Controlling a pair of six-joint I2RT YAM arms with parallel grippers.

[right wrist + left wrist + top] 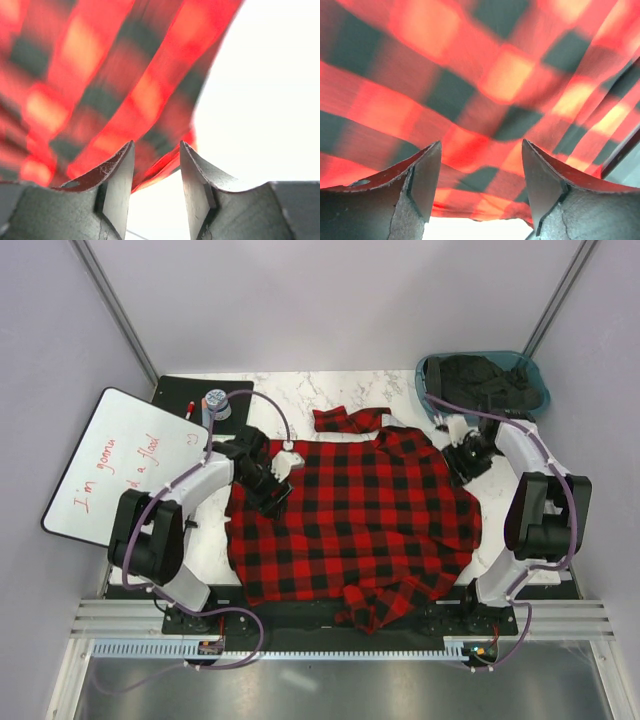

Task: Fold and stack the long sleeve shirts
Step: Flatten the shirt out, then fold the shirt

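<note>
Lying spread over the table (300, 390), the flannel shirt (360, 510) looks soft, light and floppy, best pinched at a hem or shoulder. The left gripper (268, 488) sits at its left edge, jaws wide, holding nothing. The right gripper (466, 462) is at the right shoulder, jaws half parted, with the cloth's edge below them.

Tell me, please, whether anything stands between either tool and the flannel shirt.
Nothing visible does. The left tool and right tool are both open right at the red-and-black flannel shirt, its cloth just beyond their fingertips.
</note>
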